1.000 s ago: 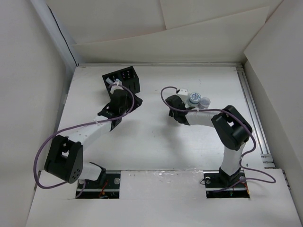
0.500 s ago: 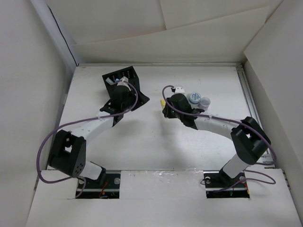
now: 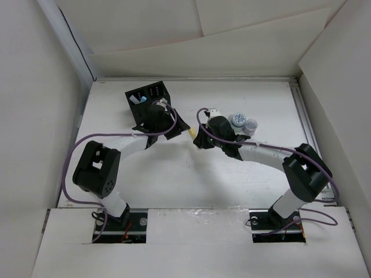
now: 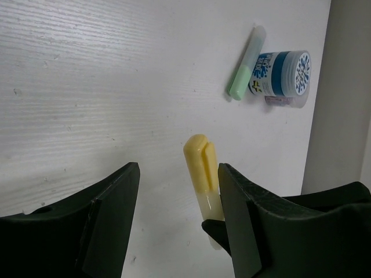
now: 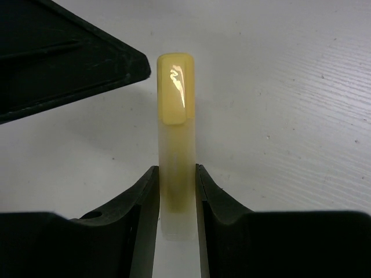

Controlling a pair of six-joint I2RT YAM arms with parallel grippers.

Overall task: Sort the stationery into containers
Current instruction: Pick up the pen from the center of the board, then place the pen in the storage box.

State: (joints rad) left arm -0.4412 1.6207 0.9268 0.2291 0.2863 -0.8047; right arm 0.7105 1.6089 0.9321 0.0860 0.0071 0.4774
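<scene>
My right gripper [image 5: 175,179] is shut on a yellow stick [image 5: 175,116] and holds it above the table; the stick also shows in the top view [image 3: 192,133]. My left gripper [image 4: 177,214] is open, and the yellow stick [image 4: 200,162] stands between its fingers, close to the right one, apart from the left one. In the top view the two grippers [image 3: 181,124] [image 3: 198,137] meet at mid-table. The black organiser box [image 3: 152,92] stands at the back left with a light blue stick [image 3: 134,99] in it. Two round cylinders [image 3: 237,120] [image 3: 251,125] sit behind the right arm.
A light green stick [image 4: 244,72] lies on the table against the blue-and-white cylinder [image 4: 282,72]. White walls close in the table on the left, back and right. A metal rail [image 3: 310,145] runs along the right edge.
My left gripper has swung from the box to the right, toward the table's middle. My right gripper has moved left with the yellow stick, bringing it between the left gripper's fingers.
</scene>
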